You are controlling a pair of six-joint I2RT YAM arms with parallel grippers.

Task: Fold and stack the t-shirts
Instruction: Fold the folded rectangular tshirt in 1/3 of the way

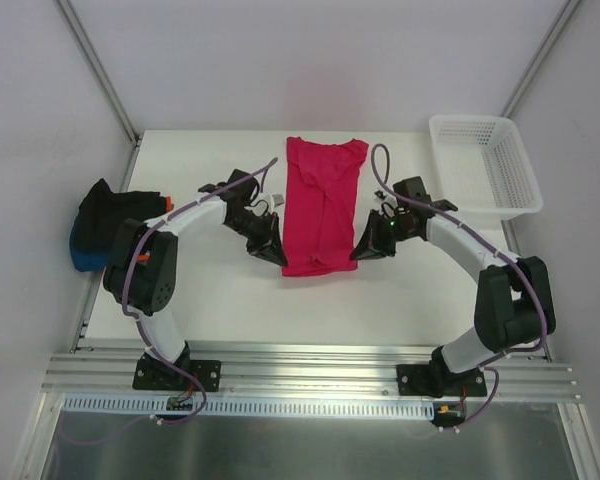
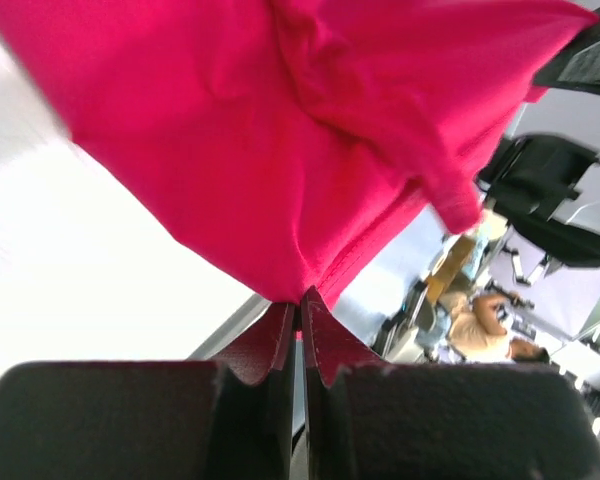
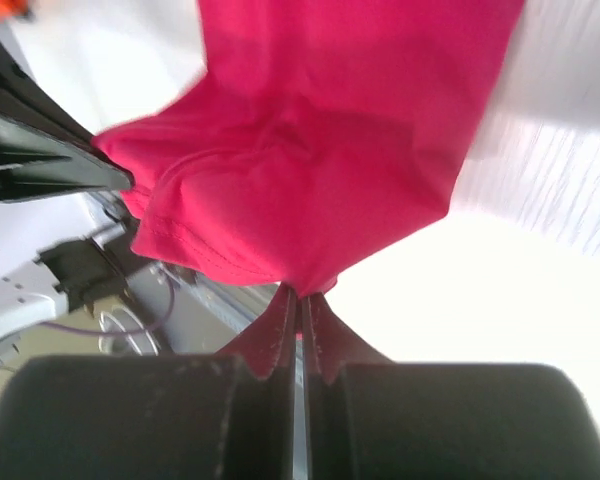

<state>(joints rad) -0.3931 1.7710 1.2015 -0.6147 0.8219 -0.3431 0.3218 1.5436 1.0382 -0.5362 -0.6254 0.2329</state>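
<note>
My left end effector and right end effector each clamp a near corner of the crimson-pink t-shirt, which lies mid-table and is narrowed lengthwise. I judge its cross-fold remains, then the bunched t-shirts at the left edge.

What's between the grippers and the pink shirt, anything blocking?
Nothing visible. The left gripper and right gripper are each shut on a near corner of the pink shirt, with the cloth pinched directly between the fingers.
</note>
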